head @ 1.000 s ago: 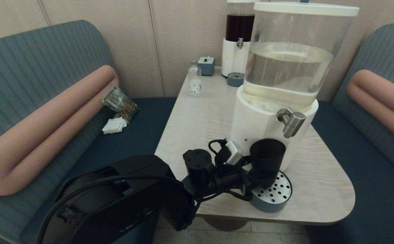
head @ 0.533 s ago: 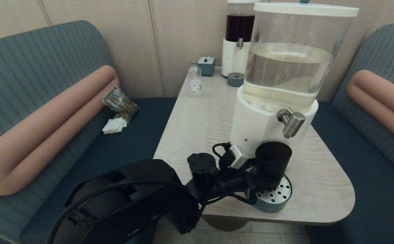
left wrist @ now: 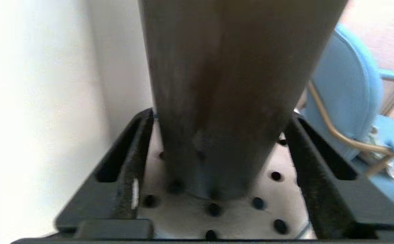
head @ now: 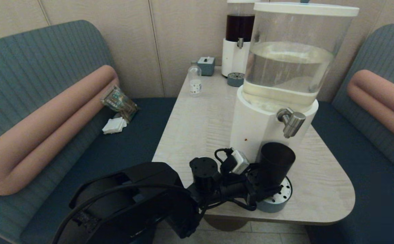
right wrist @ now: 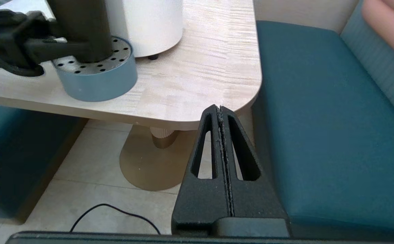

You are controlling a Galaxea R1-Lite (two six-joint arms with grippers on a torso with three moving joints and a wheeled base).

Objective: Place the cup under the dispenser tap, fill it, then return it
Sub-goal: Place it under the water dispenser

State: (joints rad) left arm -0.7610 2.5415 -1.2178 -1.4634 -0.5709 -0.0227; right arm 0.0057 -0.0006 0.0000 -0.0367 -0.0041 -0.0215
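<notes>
Two dispensers stand on the pale wood table. The large clear-tank dispenser with pale liquid occupies the near right part of the table on its white base; the smaller dark-liquid dispenser stands at the far edge against the wall. The left arm reaches in from below the near table edge. A round blue-grey drip tray with a perforated metal top sits against the front of the white base. The cup, matte black and upright, stands on that tray, its open mouth directly below and slightly short of the dispenser tap, not touching it. The left gripper is clenched on the cup low on its wall, one finger on each side. The right gripper hangs beside the near table corner, above the floor, fingers pressed together and holding nothing. A small clear bottle stands far back on the table.
</notes>
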